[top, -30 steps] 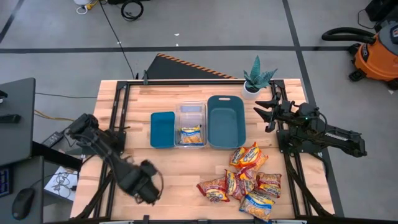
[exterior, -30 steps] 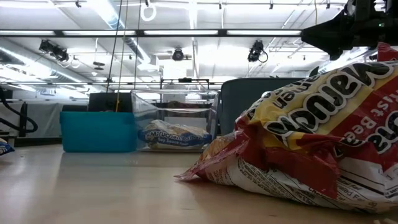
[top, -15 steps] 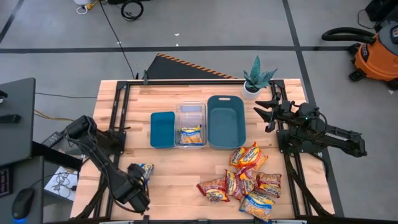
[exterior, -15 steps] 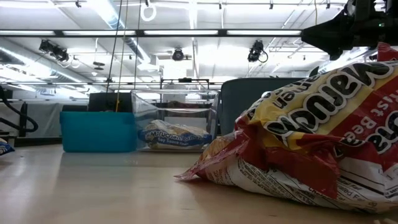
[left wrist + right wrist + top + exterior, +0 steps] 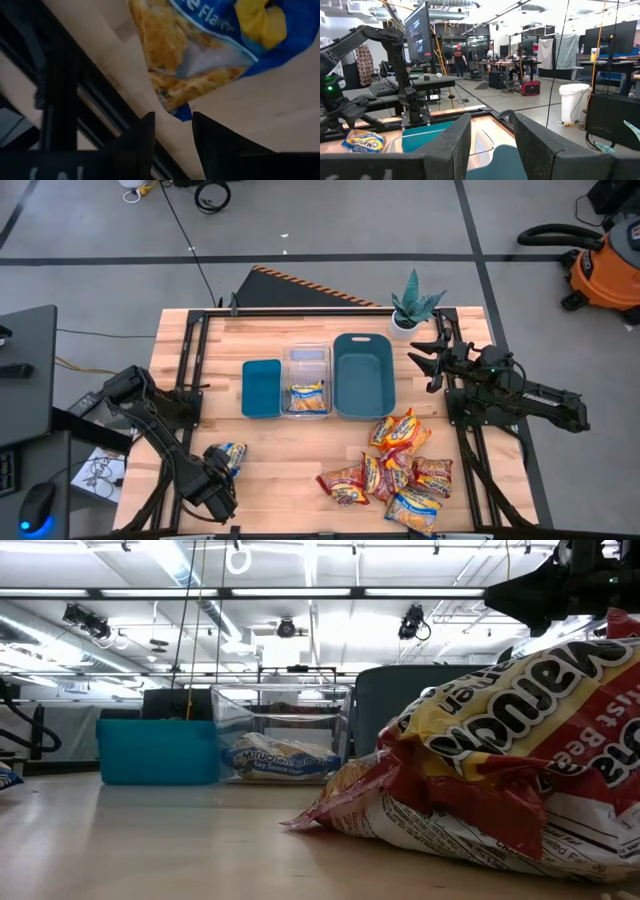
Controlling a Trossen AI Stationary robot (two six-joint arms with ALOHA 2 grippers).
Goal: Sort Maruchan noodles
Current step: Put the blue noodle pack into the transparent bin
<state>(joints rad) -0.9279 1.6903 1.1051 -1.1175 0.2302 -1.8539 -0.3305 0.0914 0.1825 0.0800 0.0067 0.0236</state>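
A blue-and-yellow noodle packet [image 5: 232,453] lies flat on the table near its left near corner; it also fills the left wrist view [image 5: 210,50]. My left gripper [image 5: 214,483] is open just on the near side of it, and the packet's corner [image 5: 181,113] lies right before the narrow gap between the fingers. Several red and orange packets [image 5: 400,465] lie heaped at the right near side, and one looms close in the low view [image 5: 500,770]. Another blue packet [image 5: 307,396] lies in the clear bin [image 5: 306,360]. My right gripper [image 5: 428,362] waits open above the table's right far part.
A small teal bin [image 5: 261,388], the clear bin and a larger dark blue bin [image 5: 364,374] stand side by side at the table's middle far part. A potted plant [image 5: 412,308] stands at the far right corner. Bare wood lies between the bins and the near edge.
My left gripper has drawn back toward the table's near left corner, off the blue packet that it covered a second ago. The packet now shows lying flat on the table and has stayed there for the last half second. The right arm has kept still.
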